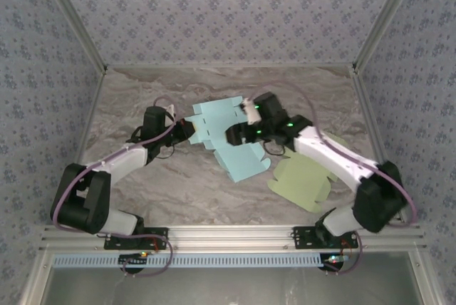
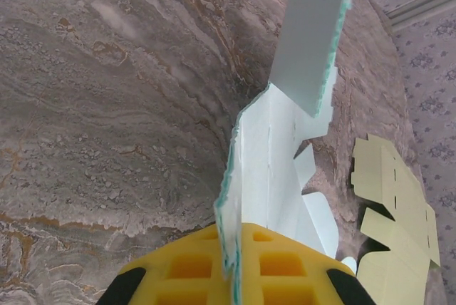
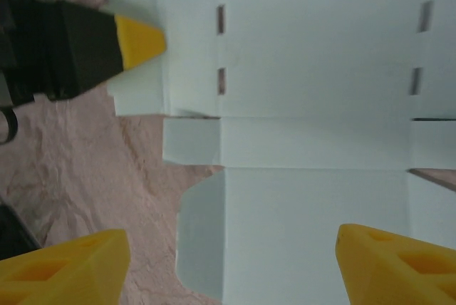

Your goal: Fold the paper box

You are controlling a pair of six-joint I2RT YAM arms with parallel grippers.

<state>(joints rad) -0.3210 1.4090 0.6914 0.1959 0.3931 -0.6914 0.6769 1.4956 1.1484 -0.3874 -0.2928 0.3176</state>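
Observation:
The paper box (image 1: 241, 162) is a flat light-blue cut-out lying in the middle of the marble table. My left gripper (image 1: 187, 129) is shut on its left edge. In the left wrist view the yellow pads (image 2: 285, 269) pinch the sheet (image 2: 274, 169), and a flap stands up beyond them. My right gripper (image 1: 235, 135) hovers over the middle of the sheet, open. In the right wrist view the yellow fingers (image 3: 64, 269) stand wide apart over a blue panel (image 3: 313, 226), with nothing between them. The left gripper's yellow tip (image 3: 139, 41) shows on the sheet's side flap.
A second flat cut-out, pale green (image 1: 303, 180), lies to the right of the blue one, partly under my right arm; it also shows as a green sheet (image 2: 399, 205) in the left wrist view. Patterned walls (image 1: 228, 13) enclose the table on three sides.

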